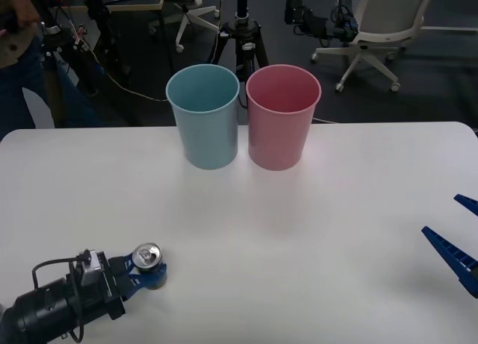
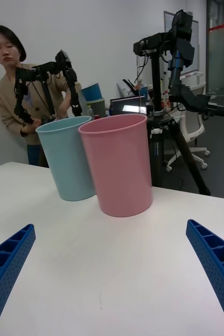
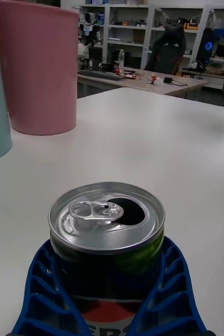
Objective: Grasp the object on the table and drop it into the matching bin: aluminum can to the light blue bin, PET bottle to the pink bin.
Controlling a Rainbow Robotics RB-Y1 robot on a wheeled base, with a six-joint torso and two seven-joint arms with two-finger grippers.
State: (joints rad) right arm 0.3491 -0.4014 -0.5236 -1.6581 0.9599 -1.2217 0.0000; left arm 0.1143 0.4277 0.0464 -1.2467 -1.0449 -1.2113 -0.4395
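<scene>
- The left tool [image 1: 151,272] lay low at the near left of the white counter [image 1: 336,232], its blue ribbed fingers [image 3: 43,286] closed around the can [image 1: 147,259].
- The can stood upright between those fingers, with its shiny top and pull tab facing up and its mouth already open, as the left wrist view showed [image 3: 107,220].
- Whether the can's base rested on the counter or hung just above it could not be told.
- The blue bin [image 1: 203,116] and the pink bin [image 1: 282,116] stood upright side by side at the far middle of the counter, the blue one on the left, the two touching or nearly so.
- Both bins were well apart from the can, which sat far nearer to the robot and off to the left of them.
- The right tool [image 1: 457,232] waited at the right edge of the counter, its two blue fingers [image 2: 7,262] spread wide apart and holding nothing.
- From the right wrist, both bins [image 2: 67,157] [image 2: 119,165] stood ahead between the open fingers.
</scene>
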